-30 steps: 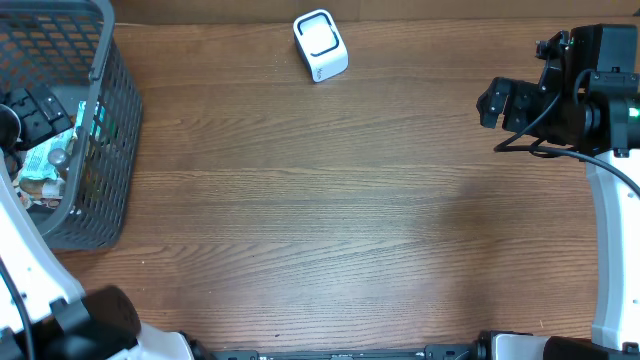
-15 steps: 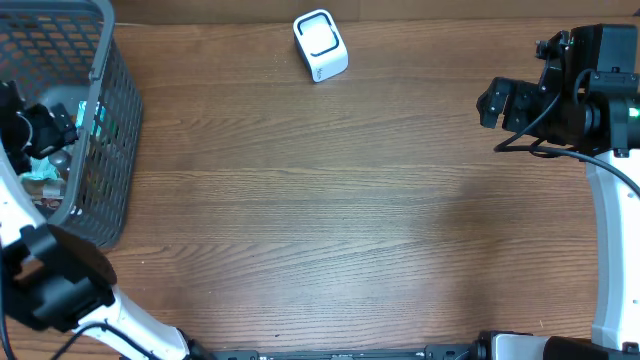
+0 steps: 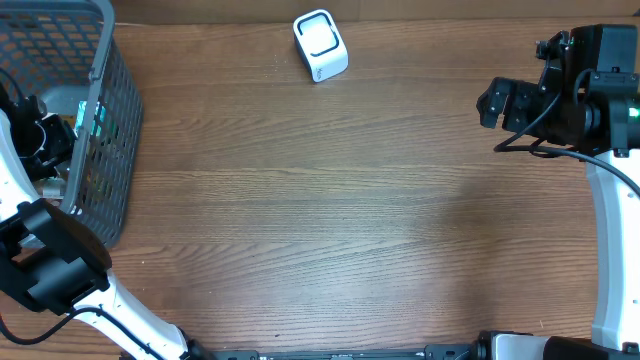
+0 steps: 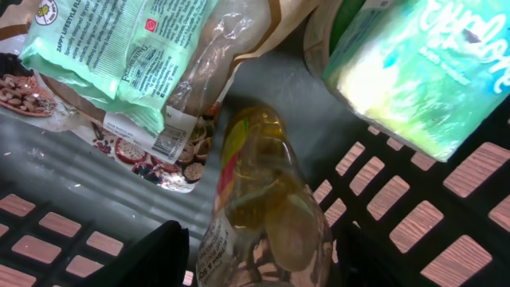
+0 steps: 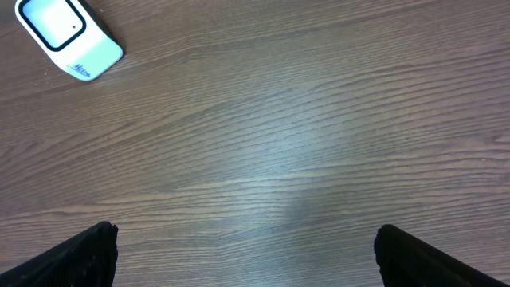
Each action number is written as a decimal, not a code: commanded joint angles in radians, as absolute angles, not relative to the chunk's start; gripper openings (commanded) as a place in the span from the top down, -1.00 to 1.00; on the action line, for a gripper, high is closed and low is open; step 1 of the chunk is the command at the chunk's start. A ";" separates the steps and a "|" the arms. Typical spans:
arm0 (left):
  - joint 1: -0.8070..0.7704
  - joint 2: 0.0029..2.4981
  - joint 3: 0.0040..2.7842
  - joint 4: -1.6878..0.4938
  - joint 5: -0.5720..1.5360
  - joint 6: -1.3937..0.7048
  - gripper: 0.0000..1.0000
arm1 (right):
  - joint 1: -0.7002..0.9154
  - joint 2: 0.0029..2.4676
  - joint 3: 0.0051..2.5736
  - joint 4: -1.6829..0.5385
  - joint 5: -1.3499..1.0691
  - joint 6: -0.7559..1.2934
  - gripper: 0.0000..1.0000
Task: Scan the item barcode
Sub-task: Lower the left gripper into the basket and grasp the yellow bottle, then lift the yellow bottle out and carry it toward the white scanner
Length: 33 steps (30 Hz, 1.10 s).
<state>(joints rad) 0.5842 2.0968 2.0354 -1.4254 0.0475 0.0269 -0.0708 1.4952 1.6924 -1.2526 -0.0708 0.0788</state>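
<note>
Currently: pick stage by my reading. Item not yet out of basket, scan not begun.
Bottle (image 4: pixel 263 183): task item. Clear plastic, yellowish liquid, red/yellow label. Stands upright on floor of Basket (image 3: pixel 110 120), far left of Worktop (image 3: pixel 330 230), tucked against other goods.
Left end effector (image 4: pixel 259 243): down inside basket, one finger each side of bottle body, part-spread. Sliver of mesh floor shows beside one finger, so can't tell if grip is made.
Reason for pose: straddles bottle across its narrow axis, prob. because that width fits btwn fingers and there is room either side.
Green packet (image 4: pixel 111 56): overlaps Brown bag (image 4: pixel 151 151), both just beside bottle. Tight packing, so may get dragged on lift.
Green-and-white pack (image 4: pixel 414 72): near bottle, upper right of wrist view, not touching fingers.
Right end effector (image 5: pixel 245 231): fingers spread wide, holding nothing. Hangs over worktop at right side, likely parked out of the carry path.
Scanner (image 3: pixel 320 45): white unit at back edge, approx. centre, window up. Well apart from basket, so item must be carried over and its code turned down to window.
Barcode: not seen on bottle in any view; check after lift.
Risk: smooth round body could roll or slip if pinched off-centre.
</note>
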 commanded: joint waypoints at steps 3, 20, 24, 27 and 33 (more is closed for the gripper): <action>0.581 2.106 2.030 -1.433 0.027 0.011 -0.21 | -0.073 1.483 1.714 -1.251 -0.061 0.081 -1.00; 0.564 2.084 2.040 -1.383 0.028 0.010 0.49 | -0.073 1.483 1.714 -1.251 -0.061 0.081 -1.00; 0.564 2.049 2.152 -1.389 0.044 -0.007 0.51 | -0.073 1.483 1.714 -1.251 -0.060 0.081 -1.00; 0.564 2.007 2.277 -1.392 0.098 -0.024 0.55 | -0.073 1.483 1.714 -1.251 -0.061 0.081 -1.00; 0.549 1.900 2.490 -1.365 0.220 -0.072 0.61 | -0.073 1.483 1.714 -1.251 -0.061 0.081 -1.00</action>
<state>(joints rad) 0.5686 2.0239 2.3768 -1.3785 0.1184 -0.0322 -0.0708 1.4952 1.6924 -1.2530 -0.0704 0.0784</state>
